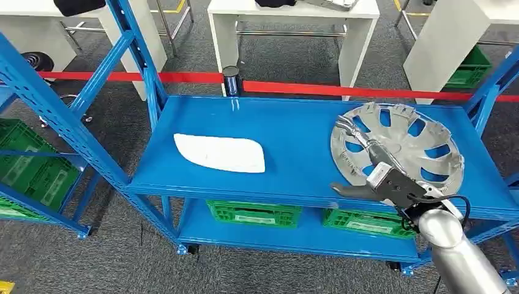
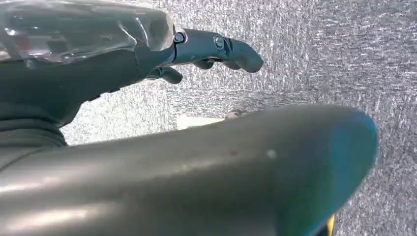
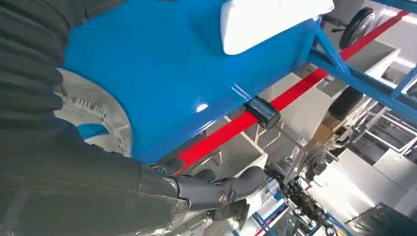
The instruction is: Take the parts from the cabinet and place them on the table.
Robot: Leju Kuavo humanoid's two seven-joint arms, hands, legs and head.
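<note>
A silver wheel cover lies flat on the right end of the blue cabinet shelf. A white curved panel lies on the left half of the same shelf. My right hand reaches over the wheel cover's left rim, fingers stretched forward and thumb out to the side, holding nothing. The right wrist view shows that hand above the wheel cover, with the white panel farther off. In the left wrist view my left hand hangs over grey carpet, fingers apart and empty.
Green crates sit on the cabinet's lower shelf, and more fill a blue rack to the left. A red barrier tape runs behind the cabinet. White tables stand beyond it on grey carpet.
</note>
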